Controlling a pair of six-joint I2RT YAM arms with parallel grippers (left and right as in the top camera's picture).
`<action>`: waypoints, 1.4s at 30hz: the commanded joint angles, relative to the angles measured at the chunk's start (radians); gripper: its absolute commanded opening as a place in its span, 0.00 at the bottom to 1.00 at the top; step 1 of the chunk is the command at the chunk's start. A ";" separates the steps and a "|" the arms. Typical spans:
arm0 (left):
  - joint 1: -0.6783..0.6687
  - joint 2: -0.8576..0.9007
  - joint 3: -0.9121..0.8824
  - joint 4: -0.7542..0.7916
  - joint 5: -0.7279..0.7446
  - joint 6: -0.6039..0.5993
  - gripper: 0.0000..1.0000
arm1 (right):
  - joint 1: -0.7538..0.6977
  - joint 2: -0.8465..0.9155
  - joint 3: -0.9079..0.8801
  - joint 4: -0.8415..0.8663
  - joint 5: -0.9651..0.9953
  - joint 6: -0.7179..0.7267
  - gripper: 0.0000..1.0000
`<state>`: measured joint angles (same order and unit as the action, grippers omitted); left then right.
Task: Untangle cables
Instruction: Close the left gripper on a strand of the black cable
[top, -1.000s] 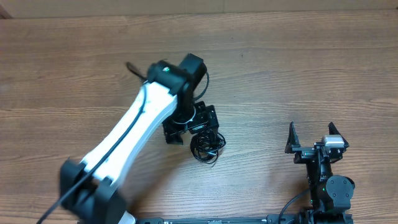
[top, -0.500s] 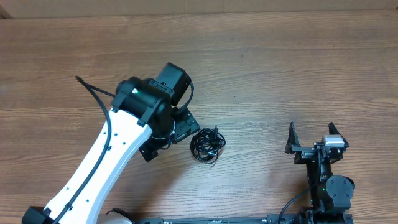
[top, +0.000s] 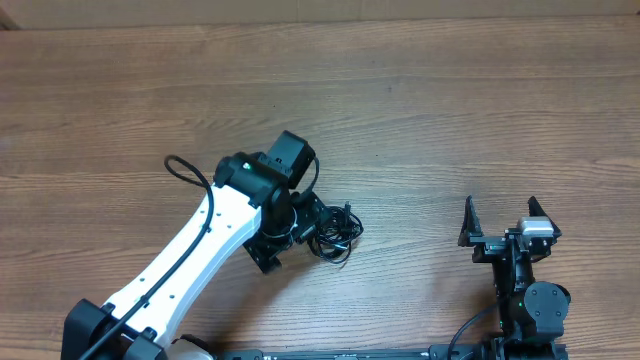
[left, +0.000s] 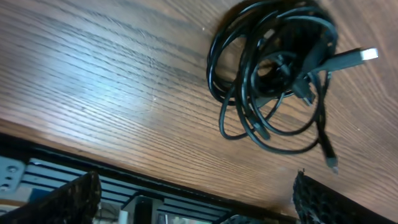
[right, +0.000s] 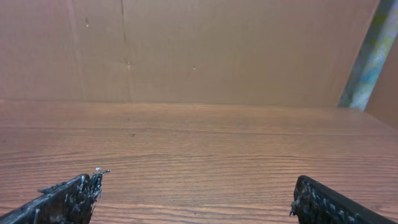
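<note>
The cables (top: 336, 233) lie as one small knotted black bundle on the wooden table, near its middle front. In the left wrist view the cables (left: 273, 78) fill the upper right, with a plug end (left: 367, 54) sticking out to the right. My left gripper (top: 293, 236) hovers just left of the bundle, open, and its fingers (left: 65, 200) hold nothing between them. Over at the front right, far from the bundle, my right gripper (top: 500, 208) stands open above bare wood, and in its own view the right gripper (right: 199, 199) is empty.
The table's front edge (left: 155, 180), with a black rail below it, shows at the bottom of the left wrist view. A brown cardboard wall (right: 186, 50) stands behind the table. The white left arm (top: 190, 265) stretches across the front left.
The left arm swung left off the bundle, then came back right beside it. The bundle and the right arm stayed still.
</note>
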<state>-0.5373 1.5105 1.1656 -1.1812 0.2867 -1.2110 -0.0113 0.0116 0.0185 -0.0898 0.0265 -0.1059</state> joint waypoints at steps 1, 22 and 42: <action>-0.008 0.006 -0.056 0.044 0.075 -0.032 0.97 | 0.005 -0.009 -0.010 0.008 0.006 -0.004 1.00; -0.152 0.006 -0.110 0.266 -0.076 -0.273 0.75 | 0.005 -0.009 -0.010 0.008 0.006 -0.003 1.00; -0.169 0.166 -0.110 0.364 0.005 -0.405 0.73 | 0.005 -0.009 -0.010 0.008 0.006 -0.004 1.00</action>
<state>-0.7010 1.6329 1.0664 -0.8284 0.2173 -1.5951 -0.0113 0.0116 0.0185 -0.0895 0.0265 -0.1059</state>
